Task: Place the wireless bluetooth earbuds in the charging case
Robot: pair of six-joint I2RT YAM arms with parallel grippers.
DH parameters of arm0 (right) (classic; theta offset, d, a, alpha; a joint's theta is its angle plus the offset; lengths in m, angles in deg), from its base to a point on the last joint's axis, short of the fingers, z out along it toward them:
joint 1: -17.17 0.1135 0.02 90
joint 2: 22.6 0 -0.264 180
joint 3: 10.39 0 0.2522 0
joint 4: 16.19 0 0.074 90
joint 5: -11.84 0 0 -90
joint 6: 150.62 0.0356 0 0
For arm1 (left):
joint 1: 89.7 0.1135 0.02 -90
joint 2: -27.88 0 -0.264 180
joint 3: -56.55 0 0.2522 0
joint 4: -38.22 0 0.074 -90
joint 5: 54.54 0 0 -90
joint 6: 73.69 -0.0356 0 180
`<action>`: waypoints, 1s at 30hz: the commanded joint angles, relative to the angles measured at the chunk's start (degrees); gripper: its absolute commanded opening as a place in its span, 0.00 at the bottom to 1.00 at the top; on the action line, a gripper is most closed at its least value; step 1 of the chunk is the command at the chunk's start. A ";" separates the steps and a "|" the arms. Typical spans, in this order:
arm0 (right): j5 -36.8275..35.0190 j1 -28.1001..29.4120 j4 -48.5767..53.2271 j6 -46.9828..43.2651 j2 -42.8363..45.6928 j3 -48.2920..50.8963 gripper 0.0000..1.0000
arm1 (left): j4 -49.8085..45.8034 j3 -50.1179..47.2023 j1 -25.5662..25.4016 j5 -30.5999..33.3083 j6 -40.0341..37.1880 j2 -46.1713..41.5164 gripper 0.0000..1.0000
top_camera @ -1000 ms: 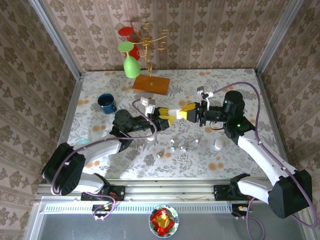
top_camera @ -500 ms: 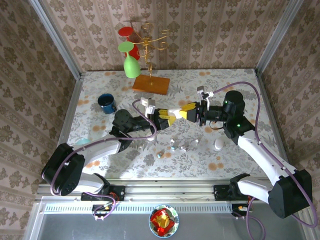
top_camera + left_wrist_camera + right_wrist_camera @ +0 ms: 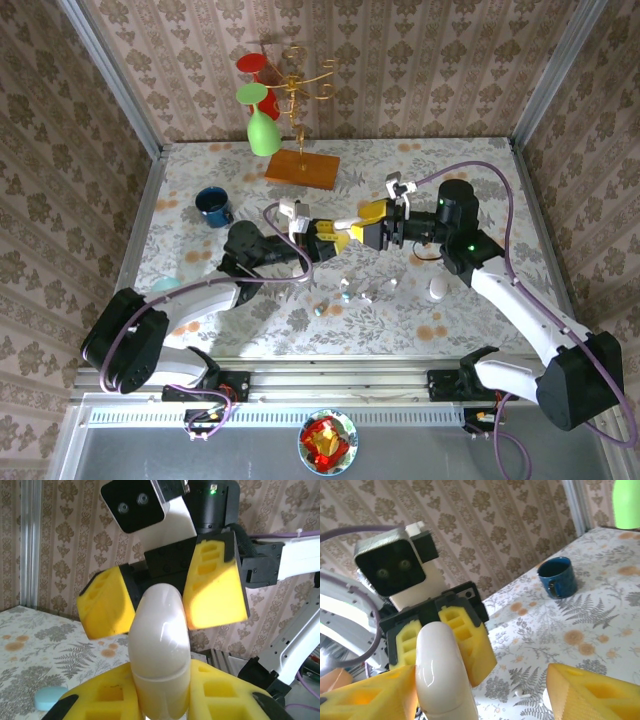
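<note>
Partly buried, charging case point(image 3: 160, 645) clenched by left gripper point(image 3: 162, 695), right gripper point(image 3: 161, 595) spread wide, flanking its top

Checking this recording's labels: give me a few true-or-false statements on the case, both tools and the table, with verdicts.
1. The left tool grips the white case. True.
2. The right tool is clamped shut on the case. False: its jaws stand open on either side of it.
3. The blue mug lies tipped over. False: it stands upright on the table.
4. Small earbuds lie on the table. True.
</note>
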 commanded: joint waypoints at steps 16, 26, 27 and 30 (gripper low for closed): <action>-16.55 -1.54 -1.01 2.56 1.36 1.18 0.81 | 4.38 -8.61 1.85 7.28 -16.20 -1.15 0.00; -26.01 -3.09 3.32 3.00 -5.70 -0.47 1.00 | 11.41 -6.62 11.95 7.61 -8.28 5.13 0.00; -26.39 -3.27 3.78 3.44 -7.10 -1.02 1.00 | 10.28 -5.75 13.20 6.56 -8.18 5.47 0.00; -27.72 -3.35 5.06 5.54 -11.09 -2.32 1.00 | 8.77 -3.44 17.58 3.04 -7.13 6.81 0.00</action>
